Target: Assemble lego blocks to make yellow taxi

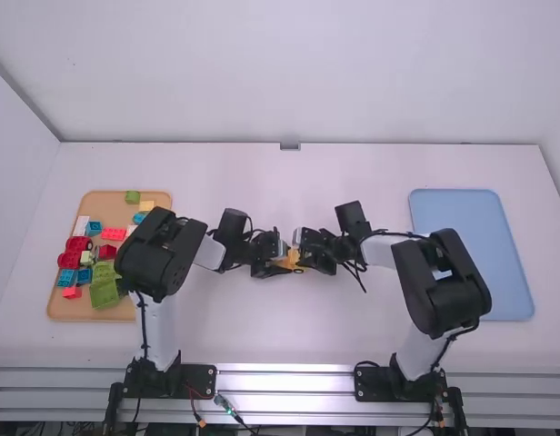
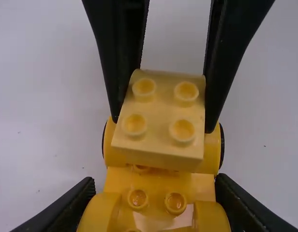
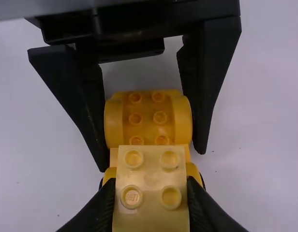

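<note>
On the left side of the white table (image 1: pixel 216 182), a tan, rounded rectangular tray (image 1: pixel 103 207) is lying flat — red plastic blocks (image 1: pixel 69 260), blue plastic blocks (image 1: pixel 66 278) and green plastic blocks (image 1: pixel 105 292) are crowding together inside it. On the right side, a light-blue, rounded rectangular tray (image 1: pixel 453 209) is resting. A silvery, ridged metal rail (image 1: pixel 280 381) is running along the near edge.

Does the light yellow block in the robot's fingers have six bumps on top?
No, the light yellow block held by the right gripper has four bumps on top, two and two.
</note>
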`<state>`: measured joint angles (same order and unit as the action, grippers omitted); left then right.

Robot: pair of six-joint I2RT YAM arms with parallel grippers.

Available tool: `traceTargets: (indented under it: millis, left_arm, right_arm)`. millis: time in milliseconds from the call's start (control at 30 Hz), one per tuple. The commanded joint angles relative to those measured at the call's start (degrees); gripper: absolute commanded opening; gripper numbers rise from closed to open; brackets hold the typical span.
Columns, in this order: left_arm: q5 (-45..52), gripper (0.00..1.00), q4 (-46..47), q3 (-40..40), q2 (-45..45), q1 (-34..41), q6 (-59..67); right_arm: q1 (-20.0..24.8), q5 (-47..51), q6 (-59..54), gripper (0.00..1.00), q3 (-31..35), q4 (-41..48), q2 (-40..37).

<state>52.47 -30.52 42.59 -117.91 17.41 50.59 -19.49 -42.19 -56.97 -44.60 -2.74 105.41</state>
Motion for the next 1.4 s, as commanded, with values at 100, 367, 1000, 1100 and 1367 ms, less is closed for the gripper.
traceTargets:
  millis: [100,367,1000,1100,1367]
  left_arm:
    - [-0.9,0.35,1.1,-1.4,-0.5,0.2,0.2]
    - [-0.9,0.35,1.1,-1.4,-0.5,0.2,0.2]
    - [-1.1,0.31,1.7,-1.4,-0.5,0.2,0.2]
    - [-1.1,0.31,1.7,-1.4,-0.5,0.2,0.2]
    - [-1.1,0.32,1.5,-1.4,-0.5,0.2,0.2]
  right_arm:
    - [0.0,0.2,0.2,0.41,0.4,0.2,-0.4]
    - [0.0,-0.4,0.2,0.48,0.0,0.0,-0.4]
    - [2.0,0.3,-0.5,0.21,0.0,0.6,-0.4]
    - [1.9,0.2,-0.5,0.22,-0.1,0.5,-0.4]
    - [0.3,0.2,-0.5,0.54,-0.1,0.2,-0.4]
